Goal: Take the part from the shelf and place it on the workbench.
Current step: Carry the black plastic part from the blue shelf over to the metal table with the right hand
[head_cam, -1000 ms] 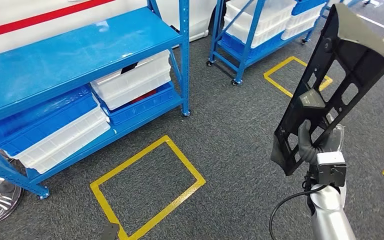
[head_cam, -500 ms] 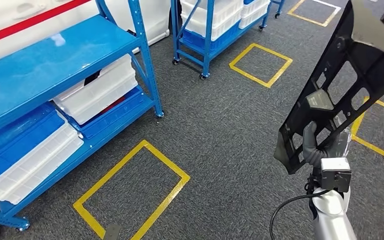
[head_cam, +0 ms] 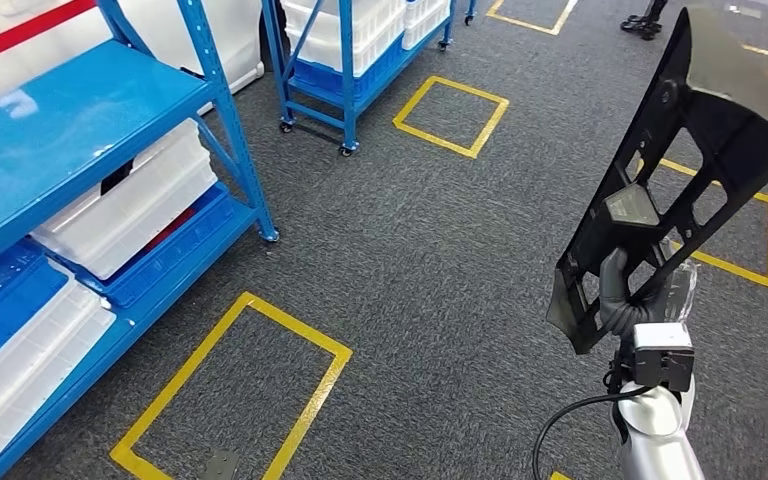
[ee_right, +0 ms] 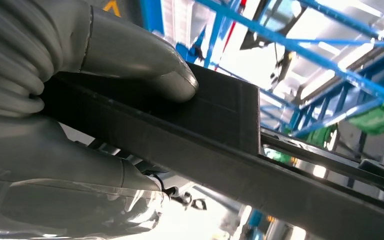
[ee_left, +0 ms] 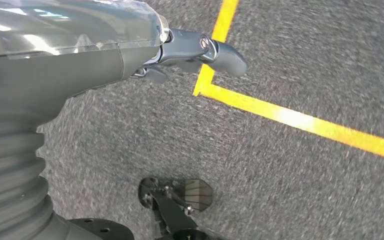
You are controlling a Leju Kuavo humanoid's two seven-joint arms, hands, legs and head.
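Black part [head_cam: 685,170], flat and full of holes, stands up tall and tilted in the right hand [head_cam: 628,296]. Fingers wrap its low end, and the thumb [ee_right: 135,55] presses on its dark edge in the right wrist view. It is up in the air over the grey floor [head_cam: 440,250]. Left hand [ee_left: 105,55] hangs over the floor near a yellow line [ee_left: 290,117], holding nothing, fingers loose. Blue shelf [head_cam: 70,140] with white bins [head_cam: 120,210] stands close by on the left.
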